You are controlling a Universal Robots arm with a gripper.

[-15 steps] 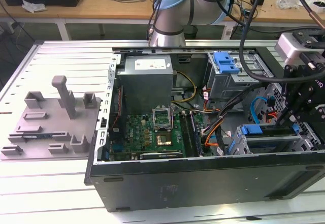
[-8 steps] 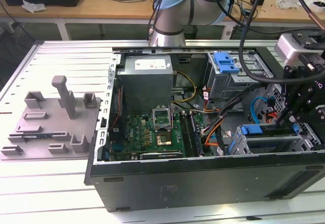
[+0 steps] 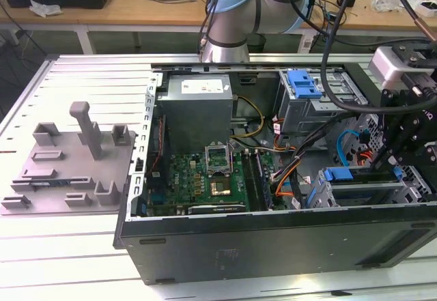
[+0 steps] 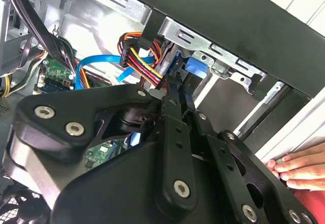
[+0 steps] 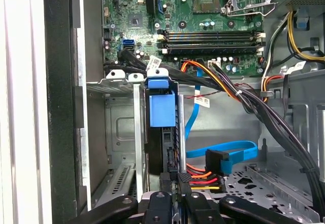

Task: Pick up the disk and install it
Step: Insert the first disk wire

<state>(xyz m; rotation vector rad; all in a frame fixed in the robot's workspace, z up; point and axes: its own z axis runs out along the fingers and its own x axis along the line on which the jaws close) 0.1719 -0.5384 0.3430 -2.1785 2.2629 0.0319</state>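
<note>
Across the exterior view, you had the grey fixture [image 3: 68, 158] on the tabletop [image 3: 61, 253], then the open computer case [image 3: 273, 246]. In the first wrist view, the disk [image 5: 160, 127] stood on edge in its bay, your gripper [image 5: 177, 183] narrow, fingers nearly together at its end.

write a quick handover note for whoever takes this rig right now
The hand is low in the drive cage, at the end of the disk; its grip cannot be told.
The disk stands on edge in a cage slot, blue carrier tab toward the motherboard.
Done: disk is in the slot.
Left: full seating unconfirmed.
A person's hand rests on the table beside the case.
</note>
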